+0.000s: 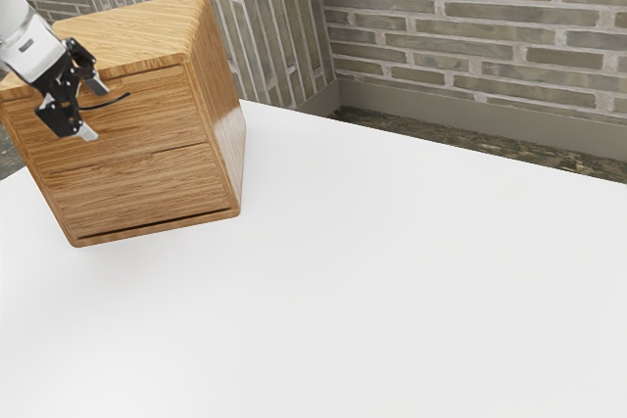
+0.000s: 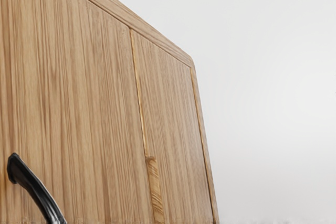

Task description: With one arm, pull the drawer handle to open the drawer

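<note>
A wooden cabinet (image 1: 147,134) with two drawer fronts stands at the far left of the white table (image 1: 392,281). The upper drawer (image 1: 137,115) carries a thin black curved handle (image 1: 110,101), which also shows against the wood in the wrist view (image 2: 31,192). My black gripper (image 1: 90,105) hangs in front of the upper drawer at the handle's left end. It is open, with one fingertip above and one below the handle, neither touching it. Both drawer fronts sit flush with the cabinet face.
The lower drawer (image 1: 137,193) has no handle that I can see. A grey brick wall (image 1: 470,17) runs behind the table, with a dark floor strip (image 1: 490,139) along its base. The table stretches wide toward the exterior view's right.
</note>
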